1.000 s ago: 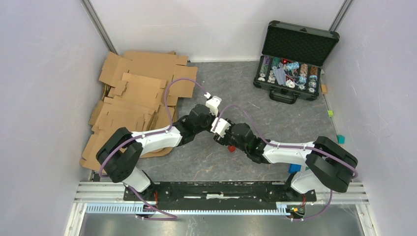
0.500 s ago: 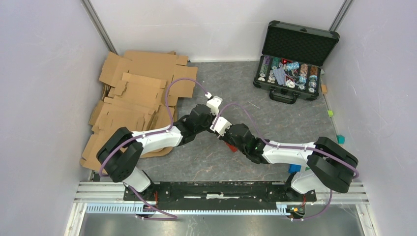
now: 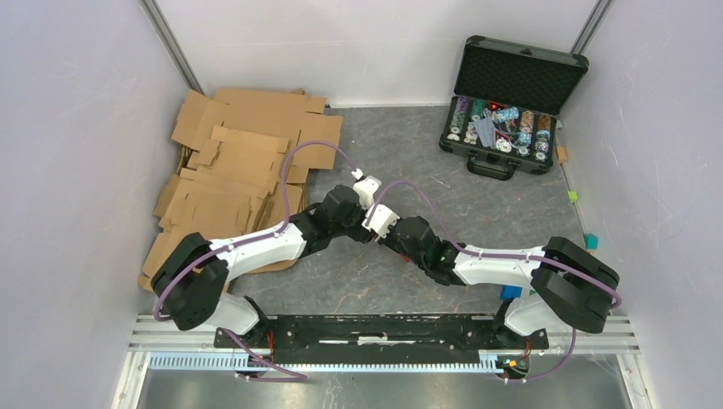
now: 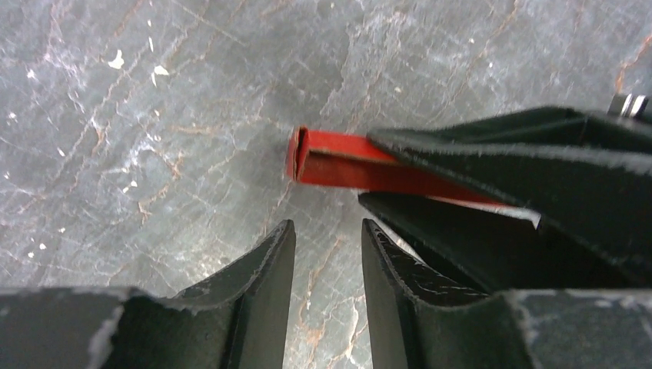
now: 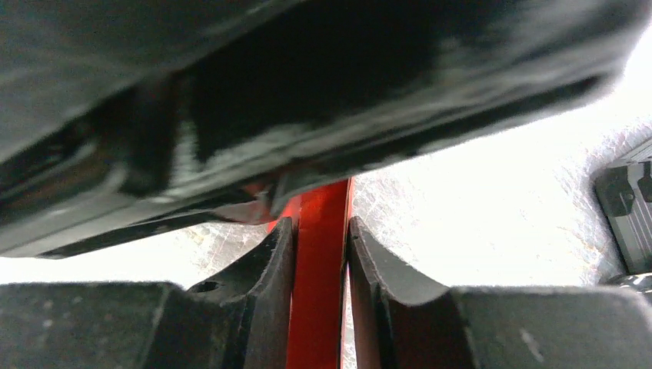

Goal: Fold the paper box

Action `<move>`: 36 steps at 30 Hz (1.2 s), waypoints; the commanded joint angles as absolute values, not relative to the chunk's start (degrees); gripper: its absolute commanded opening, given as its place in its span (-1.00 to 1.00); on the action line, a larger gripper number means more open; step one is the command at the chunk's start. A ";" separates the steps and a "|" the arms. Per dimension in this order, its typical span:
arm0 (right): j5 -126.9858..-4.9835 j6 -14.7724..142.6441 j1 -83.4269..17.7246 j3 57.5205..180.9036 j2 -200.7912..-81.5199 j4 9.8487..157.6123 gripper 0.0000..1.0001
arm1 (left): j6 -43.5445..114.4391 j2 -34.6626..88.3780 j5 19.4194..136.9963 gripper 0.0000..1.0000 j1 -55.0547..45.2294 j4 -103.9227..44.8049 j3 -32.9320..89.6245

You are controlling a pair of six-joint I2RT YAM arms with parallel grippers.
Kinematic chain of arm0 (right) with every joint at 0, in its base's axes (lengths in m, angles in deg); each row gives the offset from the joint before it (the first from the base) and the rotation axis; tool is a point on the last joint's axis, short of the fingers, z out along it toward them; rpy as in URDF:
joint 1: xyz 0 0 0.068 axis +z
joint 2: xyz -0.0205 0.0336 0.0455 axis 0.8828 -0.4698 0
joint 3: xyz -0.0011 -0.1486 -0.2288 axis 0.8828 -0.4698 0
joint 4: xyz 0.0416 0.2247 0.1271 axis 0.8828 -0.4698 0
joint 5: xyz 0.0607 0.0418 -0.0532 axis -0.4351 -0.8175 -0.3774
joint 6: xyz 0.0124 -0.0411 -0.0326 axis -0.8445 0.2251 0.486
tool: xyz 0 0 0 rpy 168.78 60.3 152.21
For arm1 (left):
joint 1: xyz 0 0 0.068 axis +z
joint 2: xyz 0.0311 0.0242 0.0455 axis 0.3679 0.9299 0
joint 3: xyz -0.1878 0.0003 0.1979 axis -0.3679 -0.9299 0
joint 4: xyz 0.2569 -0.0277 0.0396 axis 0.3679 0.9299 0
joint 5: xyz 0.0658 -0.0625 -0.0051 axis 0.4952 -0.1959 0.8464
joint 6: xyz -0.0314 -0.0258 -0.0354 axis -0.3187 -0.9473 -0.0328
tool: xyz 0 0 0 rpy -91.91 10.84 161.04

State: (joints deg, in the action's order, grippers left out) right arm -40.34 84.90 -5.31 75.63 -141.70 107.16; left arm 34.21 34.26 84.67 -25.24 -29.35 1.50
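Note:
The paper box (image 4: 338, 161) is bright red paperboard, seen edge-on just above the grey table. My right gripper (image 5: 321, 224) is shut on it, and the red board (image 5: 319, 269) runs upright between its fingers. In the left wrist view the right gripper's black fingers (image 4: 523, 161) clamp the box from the right. My left gripper (image 4: 327, 227) is open by a narrow gap and empty, just short of the box's free corner. In the top view my left arm (image 3: 256, 243) and right arm (image 3: 494, 264) meet mid-table and hide most of the box.
A pile of brown corrugated cardboard sheets (image 3: 239, 170) lies at the back left, beside the left arm. An open black case of poker chips (image 3: 511, 102) stands at the back right. Small coloured blocks (image 3: 591, 242) lie along the right wall.
The left arm has shifted a little and its gripper has closed in on the right gripper. The red box, seen under the right wrist earlier, is now mostly covered in the top view.

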 commanded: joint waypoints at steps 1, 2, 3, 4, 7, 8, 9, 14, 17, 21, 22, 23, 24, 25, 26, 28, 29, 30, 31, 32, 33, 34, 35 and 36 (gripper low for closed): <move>-41.79 82.54 -6.28 74.34 -144.71 99.41 -0.83 | 32.55 31.41 83.04 -0.10 -24.44 -24.55 0.41; -42.09 82.45 -6.51 74.22 -144.65 99.53 -0.84 | 32.48 30.92 82.96 -0.10 -24.12 -24.17 0.30; -42.40 82.36 -6.77 74.04 -144.53 99.74 -0.85 | 32.45 30.30 82.86 -0.10 -23.75 -23.64 0.22; -42.83 82.35 -6.86 73.86 -144.30 99.92 -0.86 | 32.44 29.57 82.86 -0.10 -23.40 -23.13 0.13; -43.63 82.35 -7.27 73.17 -143.82 100.69 -0.87 | 31.48 27.22 83.58 -0.11 -21.86 -22.47 -0.49; -43.75 82.42 -7.31 72.96 -143.67 100.91 -0.88 | 30.41 26.36 84.27 -0.11 -21.01 -22.17 -0.72; -43.98 82.37 -7.40 72.81 -143.57 101.17 -0.89 | 29.14 25.52 84.67 -0.11 -20.06 -22.09 -0.98; -44.93 82.53 -7.66 71.99 -143.16 102.33 -0.92 | 18.91 21.81 85.23 0.03 -13.51 -23.30 -2.82; -45.38 82.52 -7.73 71.79 -143.13 102.69 -0.93 | 10.80 22.15 81.17 0.63 -10.02 -25.44 -3.38; -45.67 82.44 -7.84 71.79 -143.19 102.90 -0.94 | 1.93 26.30 70.15 0.85 -7.51 -34.63 -3.56; -45.71 82.44 -7.84 71.71 -143.13 102.92 -0.94 | 0.68 27.28 68.25 0.85 -7.62 -37.10 -3.37; -45.85 82.40 -7.99 71.70 -143.04 102.92 -0.94 | -0.60 28.62 66.95 0.85 -7.65 -38.70 -3.04; -45.99 82.36 -7.94 71.64 -143.05 103.03 -0.94 | -1.43 29.89 65.75 0.83 -7.69 -39.73 -2.25; -46.02 82.35 -7.93 71.72 -143.03 103.00 -0.94 | -2.02 31.32 65.15 0.81 -7.97 -40.28 -1.61; -46.07 82.35 -7.96 71.70 -142.96 102.98 -0.95 | -2.30 32.63 64.98 0.79 -8.27 -40.37 -0.90; -46.35 82.35 -8.01 71.70 -142.96 102.97 -0.95 | -2.90 34.80 64.54 0.75 -8.88 -40.80 0.14; -46.33 82.35 -8.00 71.71 -142.88 102.98 -0.95 | -3.42 35.73 64.21 0.72 -9.21 -41.51 0.38; -46.37 82.35 -8.01 71.67 -142.87 103.04 -0.95 | -3.93 36.67 64.03 0.71 -9.47 -42.02 0.56; -46.45 82.35 -8.01 71.70 -142.87 103.10 -0.95 | -4.19 37.39 64.06 0.70 -9.68 -42.38 0.85; -46.56 82.35 -7.98 71.70 -142.87 103.09 -0.95 | -4.40 38.23 64.13 0.69 -9.81 -42.53 1.04; -46.60 82.35 -8.02 71.66 -142.94 103.09 -0.95 | -4.52 38.78 64.07 0.69 -9.79 -43.01 1.17; -46.68 82.35 -8.01 71.70 -143.01 103.08 -0.95 | -4.65 39.41 63.79 0.69 -9.91 -43.46 1.40; -46.75 82.31 -8.01 71.70 -143.00 103.07 -0.96 | -4.46 40.13 62.98 0.69 -9.96 -43.79 1.88; -46.88 82.26 -7.97 71.77 -143.10 103.08 -0.96 | -4.24 40.69 62.43 0.69 -10.12 -43.80 2.50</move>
State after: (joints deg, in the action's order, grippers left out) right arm -44.28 84.05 -7.74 74.10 -141.50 110.72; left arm -1.72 38.98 65.87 -9.70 -39.25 -0.95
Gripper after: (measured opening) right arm 0.338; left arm 0.850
